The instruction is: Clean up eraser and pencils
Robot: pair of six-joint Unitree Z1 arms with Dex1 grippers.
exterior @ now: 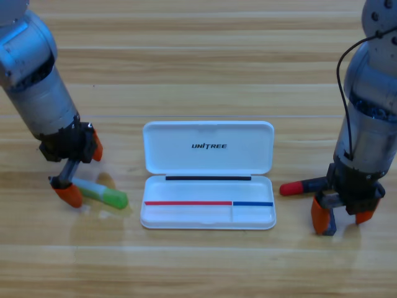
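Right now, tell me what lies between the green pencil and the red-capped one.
In the high view, the open white case lies between the green pencil, at the left claw, and the red-capped pencil, beside the right claw.

White case point(208, 174) is seen open at frame centre. Left gripper point(80, 171), jaws apart, is placed at left over the green pencil point(105, 195). Right gripper point(342, 216), jaws apart, is placed at lower right by the red-capped pencil point(299, 187); its barrel is hidden.
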